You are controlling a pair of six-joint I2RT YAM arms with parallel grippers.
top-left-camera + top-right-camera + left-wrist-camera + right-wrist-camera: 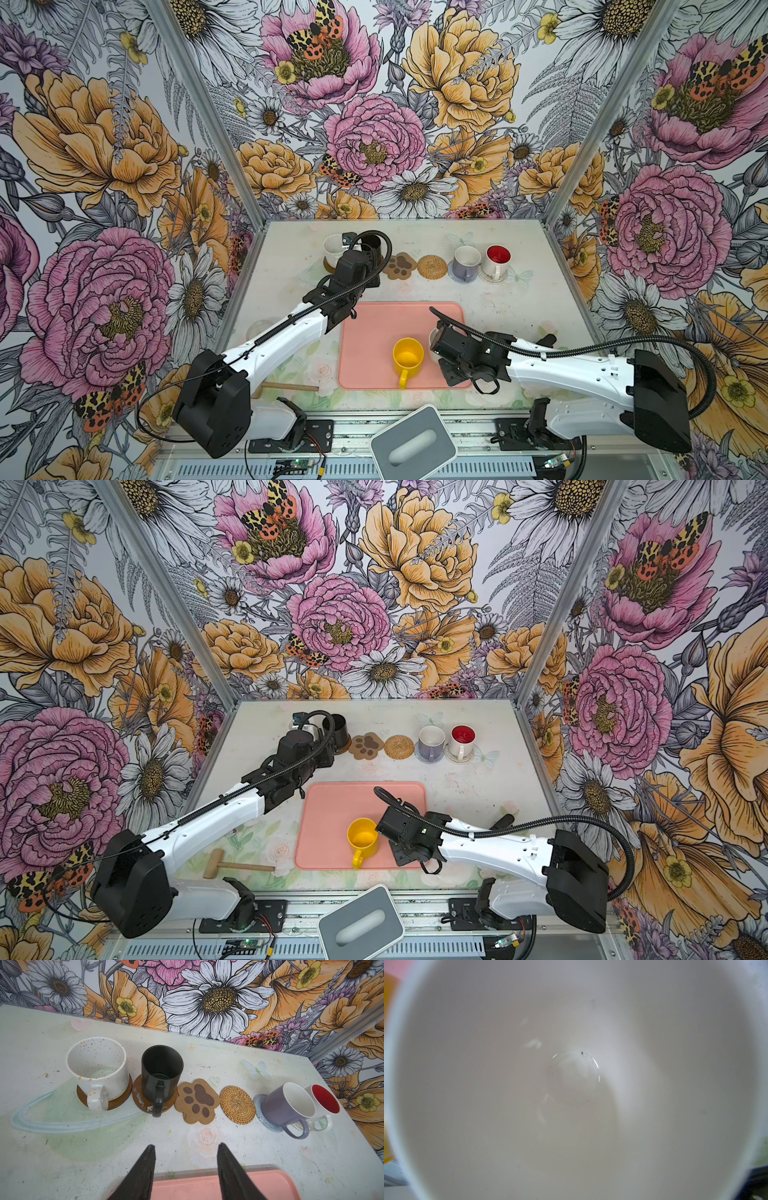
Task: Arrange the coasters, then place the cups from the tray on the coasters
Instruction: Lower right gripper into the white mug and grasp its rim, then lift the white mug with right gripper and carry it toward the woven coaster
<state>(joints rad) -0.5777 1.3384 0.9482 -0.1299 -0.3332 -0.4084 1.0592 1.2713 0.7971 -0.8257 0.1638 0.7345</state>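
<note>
Bench [498,307]: tray [374,328] at front, yellow cup [408,353] on it, white cup [571,1105] at its right edge. Far row: speckled cup [97,1072], black cup [162,1076], lavender cup [284,1105], red-lined cup [325,1099] each on own coaster; paw coaster [197,1101], rattan coaster [237,1104] bare between. Left claw [186,1145] open, empty, above bench. Right claw [437,345] at white cup; open/closed can't tell.

wooden mallet [243,866] lying flat, front left — grey box [360,922] with oval slot, front centre, askew.
</note>
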